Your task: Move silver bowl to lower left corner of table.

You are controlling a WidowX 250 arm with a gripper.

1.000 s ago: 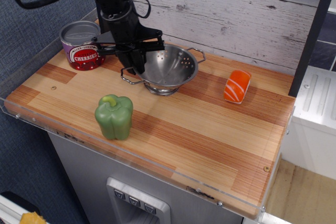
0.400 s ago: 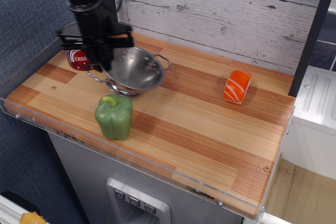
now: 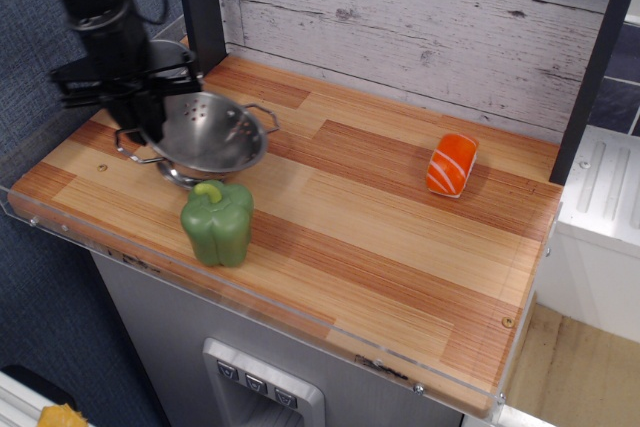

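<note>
The silver bowl (image 3: 212,135), a shiny steel colander with drain holes and wire loop handles, is tilted and held just above the wooden table (image 3: 400,227) near its left side. My black gripper (image 3: 148,119) is shut on the bowl's left rim. The bowl's ring base hangs close over the planks, right behind the green pepper.
A green bell pepper (image 3: 217,223) stands just in front of the bowl near the front edge. An orange and white sushi piece (image 3: 452,163) lies at the right back. A grey plank wall (image 3: 420,17) runs behind. A clear acrylic rim (image 3: 60,219) borders the table.
My gripper has carried the bowl leftward and slightly forward across the table. The cherries can is now hidden behind the arm.
</note>
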